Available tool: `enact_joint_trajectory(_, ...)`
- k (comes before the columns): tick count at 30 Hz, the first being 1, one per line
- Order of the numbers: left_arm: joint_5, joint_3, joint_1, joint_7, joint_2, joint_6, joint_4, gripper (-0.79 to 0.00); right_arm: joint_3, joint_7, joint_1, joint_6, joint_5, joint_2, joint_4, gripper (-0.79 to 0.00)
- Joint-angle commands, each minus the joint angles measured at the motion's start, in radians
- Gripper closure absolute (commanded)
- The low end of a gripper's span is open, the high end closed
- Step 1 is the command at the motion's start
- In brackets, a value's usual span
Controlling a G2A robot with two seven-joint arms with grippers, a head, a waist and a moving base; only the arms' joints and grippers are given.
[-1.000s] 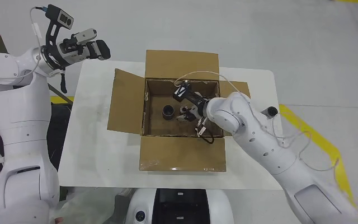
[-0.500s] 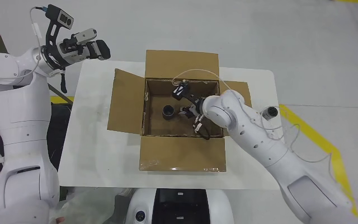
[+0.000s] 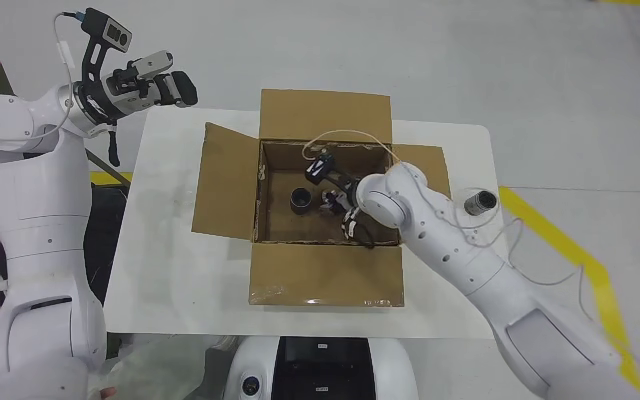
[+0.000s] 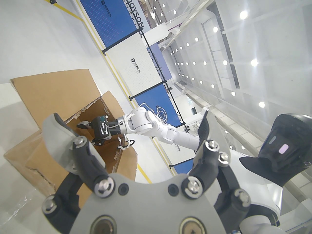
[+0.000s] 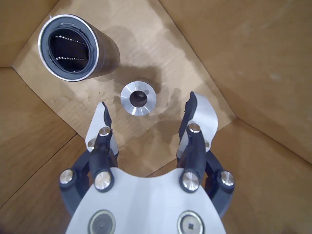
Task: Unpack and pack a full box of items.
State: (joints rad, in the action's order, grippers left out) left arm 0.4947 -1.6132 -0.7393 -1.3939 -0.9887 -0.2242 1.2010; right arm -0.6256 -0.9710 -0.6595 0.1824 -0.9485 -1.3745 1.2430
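A small silver metal bushing (image 5: 138, 97) is being shown standing on end on the floor of the open cardboard box (image 5: 156, 37), its bore facing up. Just to its left, not touching it, a dark cylindrical linear bearing (image 5: 73, 49) with a bright rim is standing upright, and rows of small balls are being shown inside its bore. From the top view the bearing (image 3: 301, 200) is being seen left of the middle of the box floor.

The right gripper (image 5: 148, 101) is being held inside the box above the bushing, pointing down, its fingers spread wide with nothing between them. The bushing is lying beneath the gap between the two fingers, nearer to one fingertip than to the other. From above, this gripper (image 3: 328, 197) is being seen just right of the bearing, and from the left wrist view (image 4: 89, 133) it is being shown dipping below the box rim.

The box (image 3: 325, 275) is being seen with all four flaps folded outward, in the middle of a white table (image 3: 170, 260).

The left gripper (image 3: 180, 88) is being held raised beyond the far left corner of the table, well apart from the box (image 4: 56, 86). Its fingers (image 4: 58, 132) are being held apart, grasping nothing.
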Motion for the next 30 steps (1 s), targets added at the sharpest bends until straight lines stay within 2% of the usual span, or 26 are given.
enact_joint_trajectory(1, 0.000, 0.000, 0.000, 0.000, 0.000, 0.000, 0.000, -0.785, 0.007, 0.002, 0.004, 0.002, 0.004, -0.007, -0.016, -0.573)
enact_joint_trajectory(3, 0.000, 0.000, 0.000, 0.000, 0.000, 0.000, 0.000, -0.785, 0.014, 0.003, 0.008, 0.004, 0.005, -0.013, -0.029, -0.563)
enact_joint_trajectory(5, 0.000, 0.000, 0.000, 0.000, 0.000, 0.000, 0.000, -0.785, 0.024, 0.008, 0.012, 0.006, 0.004, -0.022, -0.047, -0.514)
enact_joint_trajectory(10, 0.000, 0.000, 0.000, 0.000, 0.000, 0.000, 0.000, -0.785, 0.035, 0.017, 0.023, 0.007, 0.012, -0.038, -0.083, -0.551)
enact_joint_trajectory(13, 0.000, 0.000, 0.000, 0.000, 0.000, 0.000, 0.000, -0.785, 0.041, 0.024, 0.032, 0.008, 0.016, -0.049, -0.109, -0.548)
enact_joint_trajectory(15, 0.000, 0.000, 0.000, 0.000, 0.000, 0.000, 0.000, -0.785, 0.044, 0.029, 0.039, 0.009, 0.019, -0.057, -0.127, -0.517)
enact_joint_trajectory(18, 0.000, 0.000, 0.000, 0.000, 0.000, 0.000, 0.000, -0.785, 0.047, 0.037, 0.048, 0.012, 0.023, -0.066, -0.152, -0.431)
enact_joint_trajectory(26, 0.000, 0.000, 0.000, 0.000, 0.000, 0.000, 0.000, -0.785, 0.045, 0.053, 0.061, 0.014, 0.025, -0.085, -0.196, -0.012)
enact_joint_trajectory(30, 0.000, 0.000, 0.000, 0.000, 0.000, 0.000, 0.000, -0.785, 0.032, 0.060, 0.061, 0.016, 0.025, -0.087, -0.199, 0.000)
